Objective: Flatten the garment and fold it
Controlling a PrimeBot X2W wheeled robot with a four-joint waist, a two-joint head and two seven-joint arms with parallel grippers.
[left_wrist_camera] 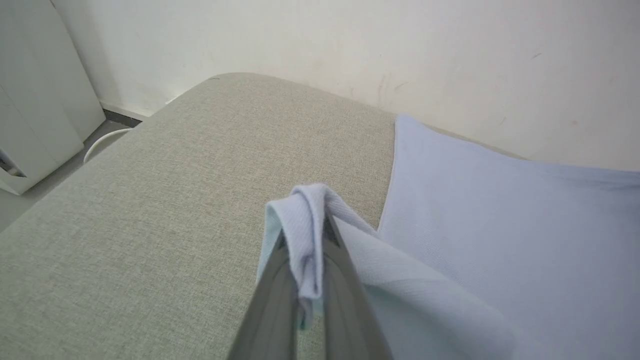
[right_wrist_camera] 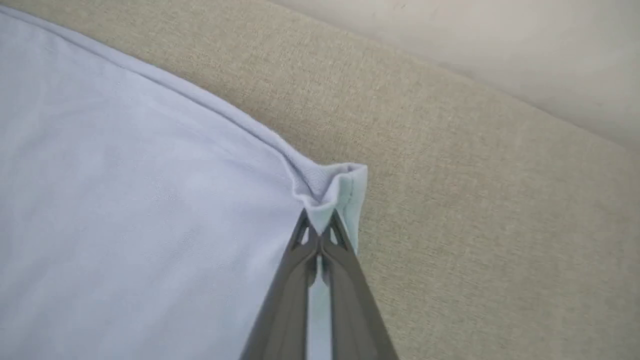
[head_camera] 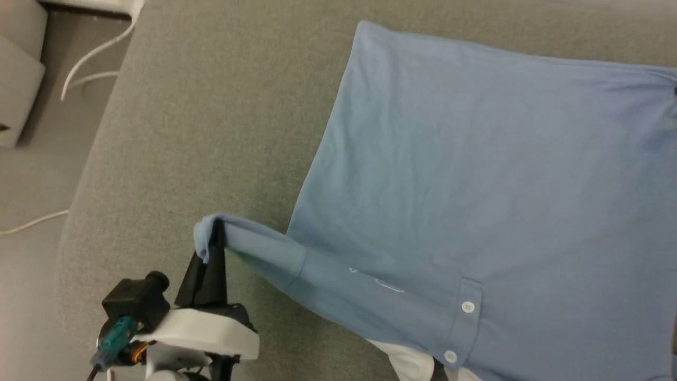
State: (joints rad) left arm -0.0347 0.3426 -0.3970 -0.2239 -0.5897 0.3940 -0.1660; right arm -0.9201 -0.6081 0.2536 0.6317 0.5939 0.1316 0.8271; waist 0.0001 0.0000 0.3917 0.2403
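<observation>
Fabric, grey and woven, covers the tabletop [head_camera: 201, 132], which has a rounded corner and stands close to a pale wall [left_wrist_camera: 350, 45]. Most of its right half is taken up by the shirt [head_camera: 476, 159], a light blue polo lying front side up. Its body is spread fairly smooth, with the collar end nearest the robot and the straight bottom edge towards the wall. To the left of the tabletop is a grey floor [head_camera: 26, 185], with a white cabinet [left_wrist_camera: 35, 100] standing on it by the wall.

The left gripper [head_camera: 216, 238] sits at the lower left of the head view. Its two dark fingers are clamped together on the end of the shirt's sleeve [head_camera: 248, 246], which is drawn out to the left away from the body. The cloth bunches and folds over the fingertips. The right gripper [right_wrist_camera: 318, 227] is likewise pinched tight on a stitched corner of the shirt's edge, and the fabric puckers into a small peak just above its tips.

White cables [head_camera: 90, 58] curl across the floor beside the tabletop. A white collar [head_camera: 407, 362] peeks out at the bottom of the head view. Two white buttons [head_camera: 467, 306] sit on the strip below the neck, and small white script [head_camera: 389, 286] marks the chest beside it.
</observation>
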